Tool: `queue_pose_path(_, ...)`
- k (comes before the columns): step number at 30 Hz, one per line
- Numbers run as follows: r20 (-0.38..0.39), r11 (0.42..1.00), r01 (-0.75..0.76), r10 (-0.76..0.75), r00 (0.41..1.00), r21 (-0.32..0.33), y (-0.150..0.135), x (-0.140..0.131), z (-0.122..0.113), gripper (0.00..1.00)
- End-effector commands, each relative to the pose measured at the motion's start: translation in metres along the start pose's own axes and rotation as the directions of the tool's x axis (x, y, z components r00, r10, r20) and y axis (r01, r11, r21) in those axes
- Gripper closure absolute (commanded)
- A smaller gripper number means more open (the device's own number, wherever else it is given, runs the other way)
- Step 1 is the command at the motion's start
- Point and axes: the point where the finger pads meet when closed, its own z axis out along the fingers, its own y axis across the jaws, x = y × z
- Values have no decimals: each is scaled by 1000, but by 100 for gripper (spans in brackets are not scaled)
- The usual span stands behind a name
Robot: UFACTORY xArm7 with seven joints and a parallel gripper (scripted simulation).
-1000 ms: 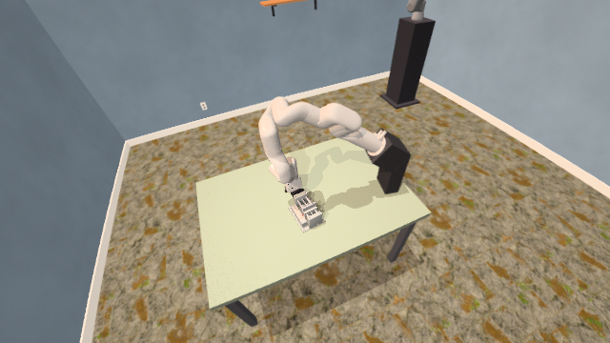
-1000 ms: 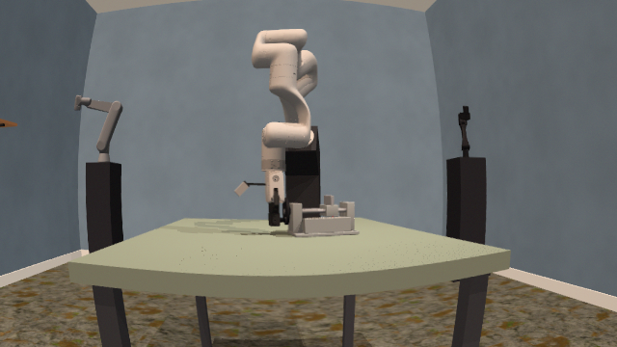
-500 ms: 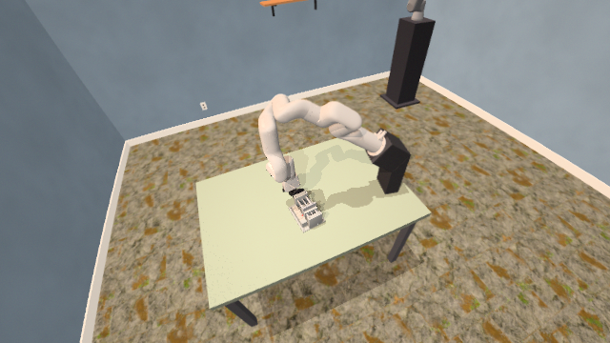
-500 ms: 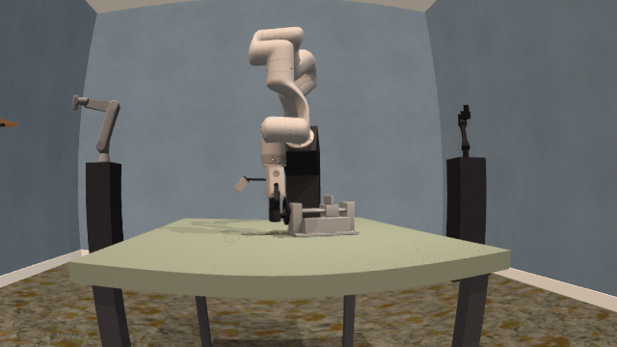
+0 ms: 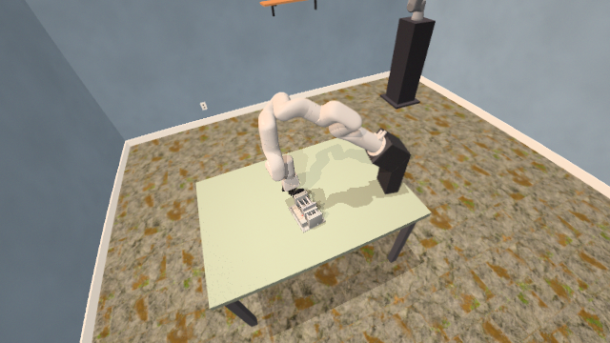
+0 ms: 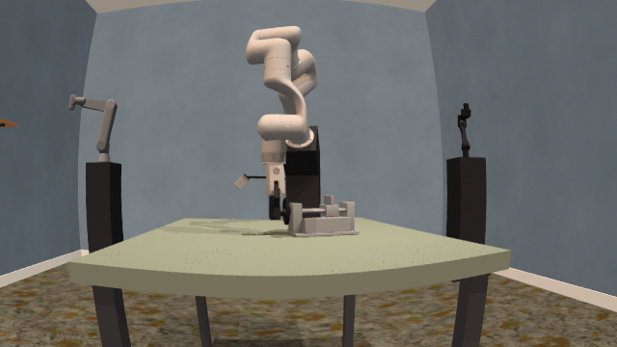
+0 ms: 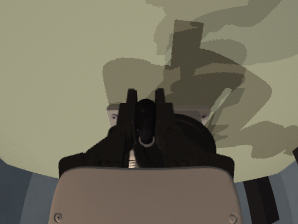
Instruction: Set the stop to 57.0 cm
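A small grey slide fixture (image 5: 308, 216) stands near the middle of the pale green table; it also shows in the exterior view (image 6: 323, 219). A screw rod runs along it through a grey stop block (image 6: 331, 206). A dark handwheel (image 6: 285, 210) sits at the fixture's left end. My gripper (image 6: 276, 208) hangs straight down at that end, shut on the handwheel. In the wrist view the black fingers close around the dark wheel (image 7: 148, 137), which hides most of the fixture. I cannot read the stop's position.
My black base pedestal (image 5: 393, 162) stands at the table's far edge. Black pedestals with other arms stand off the table at the left (image 6: 103, 202) and the right (image 6: 466, 198). Table edges lie well away from the fixture.
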Motion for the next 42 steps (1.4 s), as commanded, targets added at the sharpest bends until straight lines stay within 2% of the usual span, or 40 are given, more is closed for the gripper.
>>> queue_pose_path(1, -5, 1000, -1, 1, 1000, 1, 0, 0, -2, 94)
queue_pose_path(30, -5, 1000, -1, 1, 1000, 2, 4, 0, -20, 94)
queue_pose_path(35, -5, 1000, -1, 1, 1000, 2, 10, 0, -28, 94)
queue_pose_path(42, -5, 1000, -1, 1, 1000, 2, 32, 0, -35, 94)
